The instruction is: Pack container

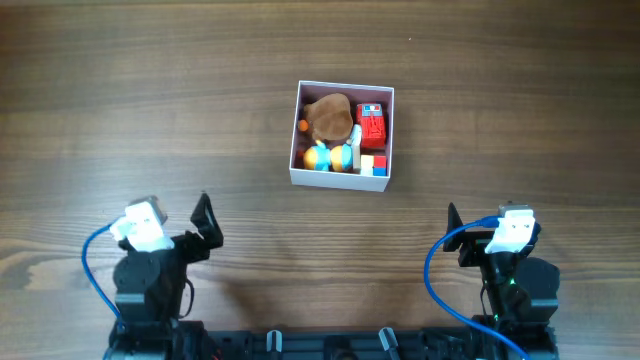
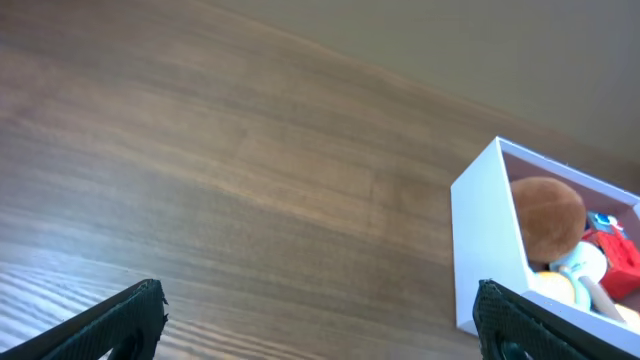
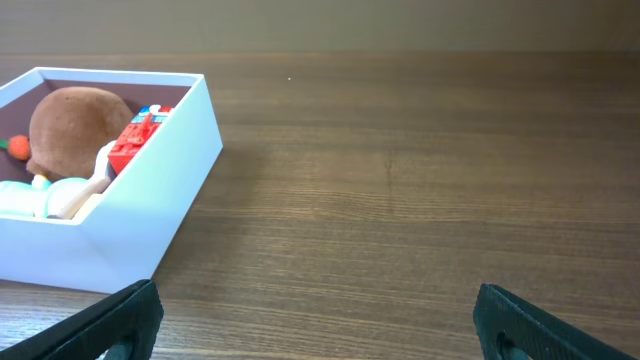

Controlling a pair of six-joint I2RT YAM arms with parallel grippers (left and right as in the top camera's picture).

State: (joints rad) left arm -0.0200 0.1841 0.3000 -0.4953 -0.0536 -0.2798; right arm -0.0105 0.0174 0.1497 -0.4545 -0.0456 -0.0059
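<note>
The container (image 1: pixel 340 178) is a square white-walled box at the table's middle back. It holds a brown round plush toy (image 1: pixel 329 117), a red block toy (image 1: pixel 373 127) and several small orange, blue and white pieces (image 1: pixel 330 156). It also shows in the left wrist view (image 2: pixel 484 235) and the right wrist view (image 3: pixel 140 190). My left gripper (image 2: pixel 320 320) is open and empty, near the front left, far from the box. My right gripper (image 3: pixel 315 320) is open and empty at the front right.
The wooden table (image 1: pixel 150 110) stretches bare to the left and right of the box. Both arm bases with blue cables (image 1: pixel 95 270) stand at the front edge.
</note>
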